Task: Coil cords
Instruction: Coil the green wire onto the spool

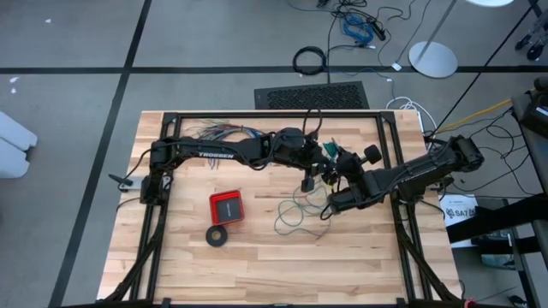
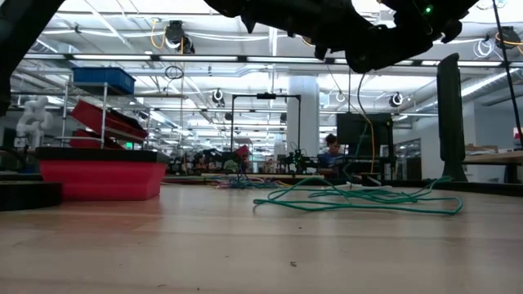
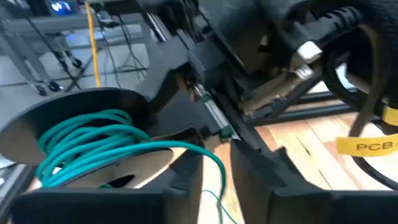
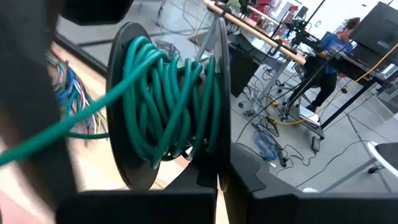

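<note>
A black spool [image 4: 168,99] wound with teal cord [image 4: 161,106] hangs above the table's middle [image 1: 332,154], and my right gripper [image 4: 221,186] is shut on it. From the spool one teal strand [image 3: 219,167] runs down through the gap of my left gripper [image 3: 216,180], which stands open right beside the spool [image 3: 93,143]. I cannot tell whether that strand touches the fingers. The rest of the teal cord [image 1: 300,210] lies in loose loops on the table [image 2: 359,200] below both grippers. My right gripper pinches the rim of one spool flange [image 4: 216,146] between its two fingers, which lie along the flange's flat faces. The spool is lifted clear of the table with its flanges standing upright and the wound cord beside the fingers.
A red box [image 1: 227,207] and a black tape ring [image 1: 217,236] lie left of the loose cord. A fanned bundle of many-coloured wires [image 1: 223,131] lies at the far edge under my left arm. A black frame rail [image 1: 257,114] borders the table.
</note>
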You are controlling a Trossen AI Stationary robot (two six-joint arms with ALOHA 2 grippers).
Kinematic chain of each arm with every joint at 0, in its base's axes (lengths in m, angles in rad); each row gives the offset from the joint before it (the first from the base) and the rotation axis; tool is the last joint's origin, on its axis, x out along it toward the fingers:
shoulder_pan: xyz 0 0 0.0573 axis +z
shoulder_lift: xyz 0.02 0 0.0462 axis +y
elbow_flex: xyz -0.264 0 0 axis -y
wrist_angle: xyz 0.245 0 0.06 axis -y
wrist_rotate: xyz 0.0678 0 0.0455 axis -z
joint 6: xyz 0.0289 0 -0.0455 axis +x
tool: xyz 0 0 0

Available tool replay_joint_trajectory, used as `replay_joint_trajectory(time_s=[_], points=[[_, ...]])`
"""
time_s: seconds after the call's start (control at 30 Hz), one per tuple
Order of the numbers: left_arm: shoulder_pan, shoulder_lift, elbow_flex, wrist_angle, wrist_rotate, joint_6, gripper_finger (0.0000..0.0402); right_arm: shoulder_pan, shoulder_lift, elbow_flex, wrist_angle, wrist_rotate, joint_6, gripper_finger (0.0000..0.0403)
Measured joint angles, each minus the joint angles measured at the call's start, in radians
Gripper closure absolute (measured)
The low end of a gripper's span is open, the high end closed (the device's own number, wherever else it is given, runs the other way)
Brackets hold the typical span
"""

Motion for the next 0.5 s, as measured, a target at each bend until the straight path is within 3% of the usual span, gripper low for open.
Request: replay_joint_trajectory(time_s=[0.27, 0.5], points=[[-0.002, -0.002, 0.000, 0.028, -0.032, -0.019, 0.0234, 0.024, 0.000, 0.000, -0.019, 0.041, 0.088, 0.0403], [-0.009, -0.003, 0.000, 0.058, -0.044, -0.061, 0.0217, 0.032, 0.000, 0.000, -0.069, 0.105, 0.203, 0.0403]])
